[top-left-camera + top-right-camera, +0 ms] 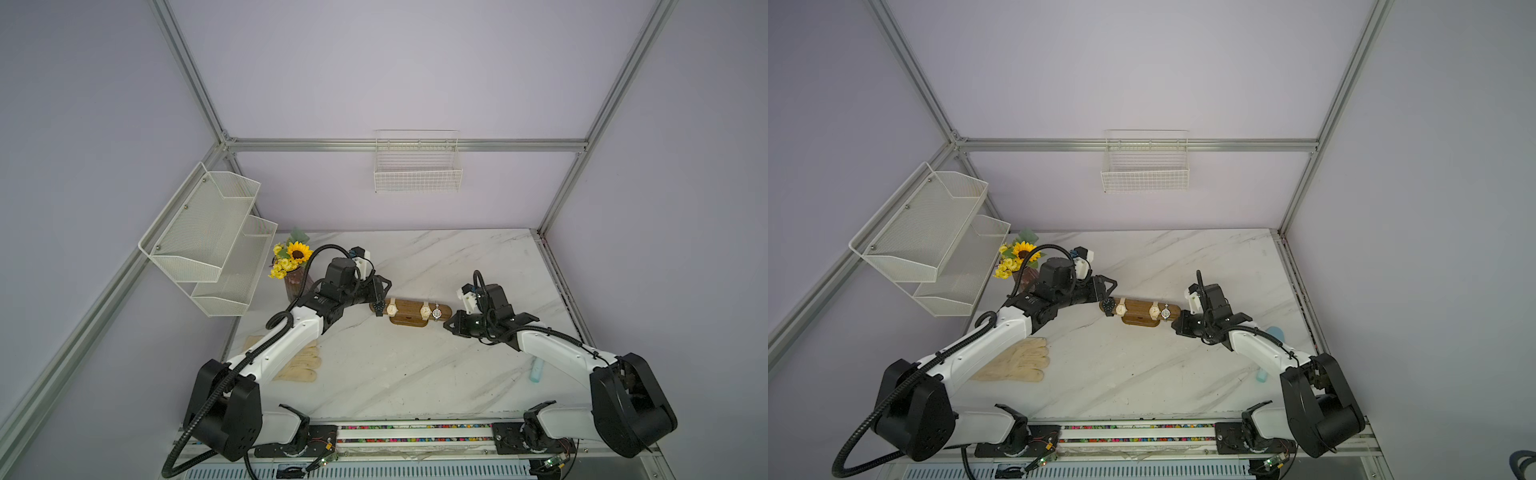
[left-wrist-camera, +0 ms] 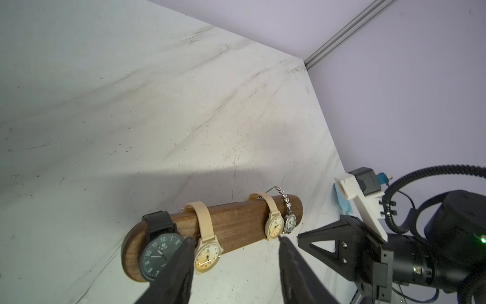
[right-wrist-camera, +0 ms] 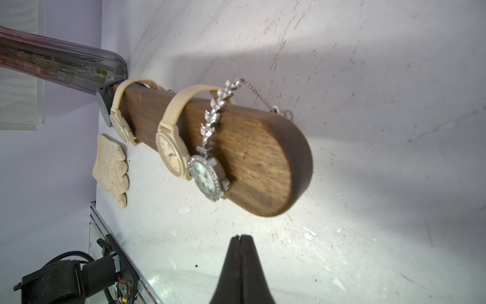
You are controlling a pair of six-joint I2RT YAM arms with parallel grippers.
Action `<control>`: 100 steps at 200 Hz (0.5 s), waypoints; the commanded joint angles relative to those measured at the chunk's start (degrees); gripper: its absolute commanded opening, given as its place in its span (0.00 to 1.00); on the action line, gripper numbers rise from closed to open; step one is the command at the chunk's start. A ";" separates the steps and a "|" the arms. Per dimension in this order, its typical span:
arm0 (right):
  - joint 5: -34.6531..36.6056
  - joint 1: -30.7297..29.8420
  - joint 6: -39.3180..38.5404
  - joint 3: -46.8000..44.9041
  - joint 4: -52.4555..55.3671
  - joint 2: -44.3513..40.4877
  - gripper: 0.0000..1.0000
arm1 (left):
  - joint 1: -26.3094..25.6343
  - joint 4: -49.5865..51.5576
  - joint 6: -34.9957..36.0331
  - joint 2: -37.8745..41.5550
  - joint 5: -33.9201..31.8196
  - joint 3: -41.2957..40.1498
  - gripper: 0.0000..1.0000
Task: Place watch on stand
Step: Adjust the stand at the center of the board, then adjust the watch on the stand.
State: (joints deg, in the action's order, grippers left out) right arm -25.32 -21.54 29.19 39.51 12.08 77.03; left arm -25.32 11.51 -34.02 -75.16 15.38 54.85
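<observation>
watch on stand | left gripper parted | right gripper closed, empty

The white-and-black jointed left arm is stretching forward and inward across the middle, its black parallel-jaw left gripper standing with jaws apart. The matching white-and-black right arm is angling inward, its black right gripper pointing toward the left one, fingertips pressed together.
</observation>
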 commanded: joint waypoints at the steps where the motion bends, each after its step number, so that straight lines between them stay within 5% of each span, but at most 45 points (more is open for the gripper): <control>1: -0.83 -0.29 -1.11 0.14 0.42 0.09 0.00 | -2.24 2.44 -0.55 5.37 -1.57 -4.79 0.40; 50: -0.42 -0.40 -2.02 0.85 1.61 -0.22 0.00 | -5.64 -6.28 -7.90 5.22 0.69 -15.12 0.34; 100: 0.10 -0.44 -2.57 0.86 2.04 -0.22 0.00 | -7.42 -10.64 -8.88 -0.58 -0.55 -15.83 0.21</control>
State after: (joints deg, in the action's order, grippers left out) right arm -25.36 -21.65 27.70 39.53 13.41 77.10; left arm -32.18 6.79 -41.54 -74.11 15.22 39.62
